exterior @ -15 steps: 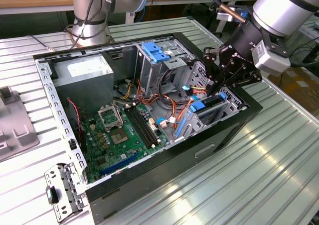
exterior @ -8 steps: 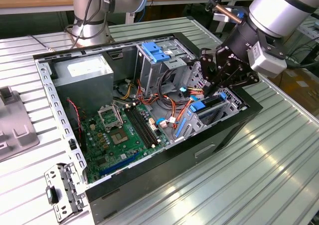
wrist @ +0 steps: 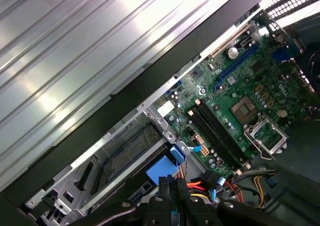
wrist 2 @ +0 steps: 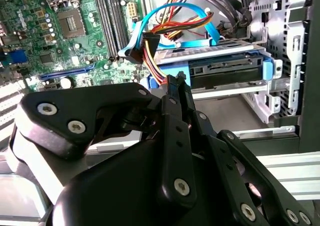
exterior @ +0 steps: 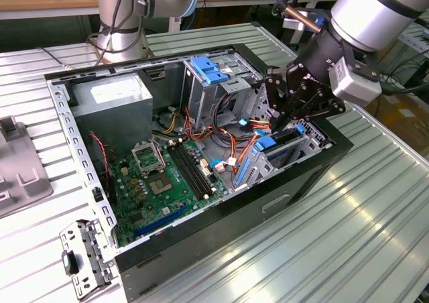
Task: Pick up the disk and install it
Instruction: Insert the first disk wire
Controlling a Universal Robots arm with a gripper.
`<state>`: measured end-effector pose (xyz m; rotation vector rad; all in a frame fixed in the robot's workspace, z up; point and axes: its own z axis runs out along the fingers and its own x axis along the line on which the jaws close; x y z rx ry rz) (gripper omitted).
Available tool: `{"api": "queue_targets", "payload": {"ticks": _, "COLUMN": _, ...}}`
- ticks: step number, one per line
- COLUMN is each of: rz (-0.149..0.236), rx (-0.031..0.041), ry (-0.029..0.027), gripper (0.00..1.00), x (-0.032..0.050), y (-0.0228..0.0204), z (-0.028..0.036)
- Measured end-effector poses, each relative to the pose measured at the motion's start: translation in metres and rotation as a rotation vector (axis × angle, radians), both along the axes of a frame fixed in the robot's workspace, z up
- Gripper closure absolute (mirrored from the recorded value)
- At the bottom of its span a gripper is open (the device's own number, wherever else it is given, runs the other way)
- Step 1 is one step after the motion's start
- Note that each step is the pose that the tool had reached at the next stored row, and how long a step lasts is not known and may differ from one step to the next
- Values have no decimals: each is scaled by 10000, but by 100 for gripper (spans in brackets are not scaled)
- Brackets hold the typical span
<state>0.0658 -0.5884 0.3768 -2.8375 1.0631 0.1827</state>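
Where ribbed metal table (exterior: pixel 375 229) spreads

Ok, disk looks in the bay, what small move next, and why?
Probably a short, slow push on the disk. In the second wrist view the shut claw sits at its blue rail end, the disk lies in the drive bay, cables close by.

The arm (exterior: pixel 375 8) has silver-grey tube segments with a black band. Its gripper (wrist 2: pixel 177 83) is matte black, built of jointed links fastened with silver screws.
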Motion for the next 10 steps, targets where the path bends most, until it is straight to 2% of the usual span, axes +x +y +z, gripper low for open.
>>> {"api": "queue_targets", "payload": {"ticks": 7, "rz": -2, "rx": 7, "ry": 0, "gripper": 83, "x": -105, "y": 0, "z": -3}}
{"api": "queue_targets", "payload": {"ticks": 10, "rz": -321, "rx": 6, "ry": 1, "gripper": 83, "x": -116, "y": 0, "z": -11}}
